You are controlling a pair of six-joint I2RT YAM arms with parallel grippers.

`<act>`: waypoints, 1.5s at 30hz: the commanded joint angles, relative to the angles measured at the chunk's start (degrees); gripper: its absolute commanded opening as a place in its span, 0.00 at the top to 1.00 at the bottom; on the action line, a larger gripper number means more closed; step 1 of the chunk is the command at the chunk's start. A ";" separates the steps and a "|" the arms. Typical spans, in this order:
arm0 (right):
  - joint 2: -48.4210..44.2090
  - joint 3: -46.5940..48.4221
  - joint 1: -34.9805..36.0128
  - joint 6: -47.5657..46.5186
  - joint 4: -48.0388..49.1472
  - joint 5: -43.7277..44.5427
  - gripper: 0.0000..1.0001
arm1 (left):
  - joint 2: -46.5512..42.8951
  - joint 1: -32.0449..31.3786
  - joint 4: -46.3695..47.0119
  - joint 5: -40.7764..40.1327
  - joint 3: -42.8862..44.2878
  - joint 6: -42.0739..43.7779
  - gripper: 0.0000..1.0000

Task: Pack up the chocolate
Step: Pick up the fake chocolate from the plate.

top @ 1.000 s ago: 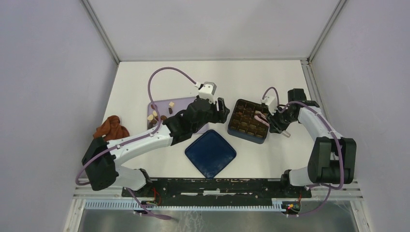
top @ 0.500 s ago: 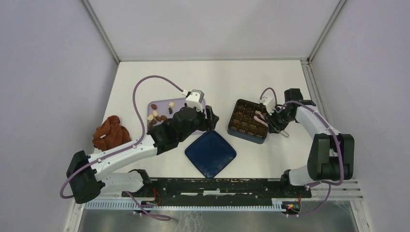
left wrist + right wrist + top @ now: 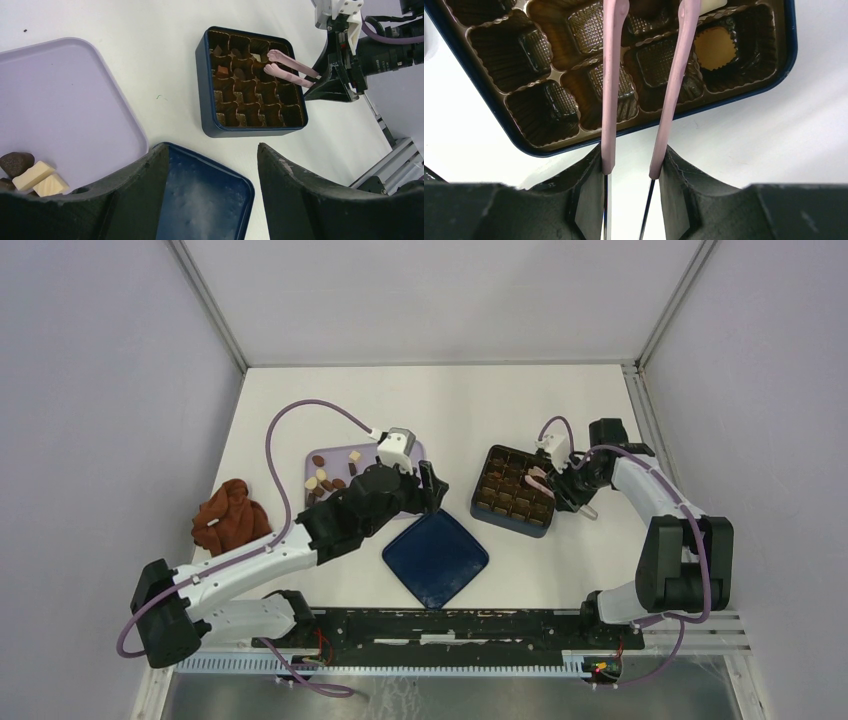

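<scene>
Dark blue lid [image 3: 435, 558] lies flat on the white bench [image 3: 440, 410], closest to the arm bases. Just above its far corner hangs the left end effector [image 3: 211, 149], its jaws spread wide with nothing between them; in the left wrist view its left finger sits over the near corner of the lavender tray [image 3: 65, 100].

To the left of the arm, apart from the tray, a reddish-brown cloth [image 3: 230, 515] sits crumpled in a heap. The tray touches or very nearly touches the lid's edge and carries the loose chocolate [image 3: 32, 175]: cream blocks and a dark brown piece at its near corner, with more brown and cream pieces scattered toward its far left side in the top view.

Right of the tray, with bare bench between them, stands the dark blue box [image 3: 200, 85], divided into brown plastic compartments. Several hold pieces, among them a mid brown one and a dark one in the far left cells and a round brown one and a cream one near the right side; many cells look empty.

The right end effector [image 3: 631, 167] is clamped on the pink tongs [image 3: 609, 90], whose two arms reach out over the box's right-hand cells. Their tips stand parted, nothing visibly between them.
</scene>
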 commanded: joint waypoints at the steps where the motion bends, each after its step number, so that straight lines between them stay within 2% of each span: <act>1: -0.69 2.77 0.34 0.75 0.36 -0.27 0.56 | -1.79 -0.02 -0.62 -0.55 -0.48 -1.51 0.29; 10: -2.60 6.38 0.82 0.22 -2.69 -3.49 0.56 | -3.16 0.03 -2.18 -0.71 -0.23 -0.61 0.26; 14: -4.19 8.10 4.82 0.50 -3.36 -5.29 0.57 | -4.12 1.19 -4.49 -0.12 1.20 -0.03 0.20; 16: -4.47 9.45 7.55 1.11 -3.54 -5.61 0.57 | -5.54 4.71 -5.57 3.83 1.95 -0.23 0.18; 19: -3.88 12.54 12.33 2.55 -3.58 -5.45 0.57 | -8.80 15.41 -7.50 14.81 3.29 -0.69 0.16; 22: -2.30 15.33 19.04 4.08 -3.10 -4.85 0.57 | -10.75 23.77 -14.05 19.02 8.11 2.57 0.15; 25: 0.53 18.46 26.83 5.55 -2.59 -2.02 0.57 | -12.60 27.21 -21.00 15.91 12.69 7.41 0.14; 27: 3.38 21.22 31.76 6.31 -2.45 0.35 0.57 | -15.00 27.38 -23.29 9.48 12.62 10.98 0.14; 30: 8.95 26.75 38.70 6.86 -2.98 3.64 0.57 | -20.19 27.38 -22.42 1.38 7.75 15.51 0.10; 33: 15.52 33.11 44.77 6.80 -4.43 6.70 0.57 | -24.48 27.41 -21.11 -2.99 2.59 17.93 0.06; 38: 25.74 42.17 49.22 6.64 -5.62 10.26 0.57 | -29.31 27.39 -19.38 -6.96 -3.02 18.96 0.01; 45: 37.19 50.54 49.49 5.67 -7.89 13.53 0.58 | -30.51 27.40 -19.79 -8.54 -3.98 18.92 0.00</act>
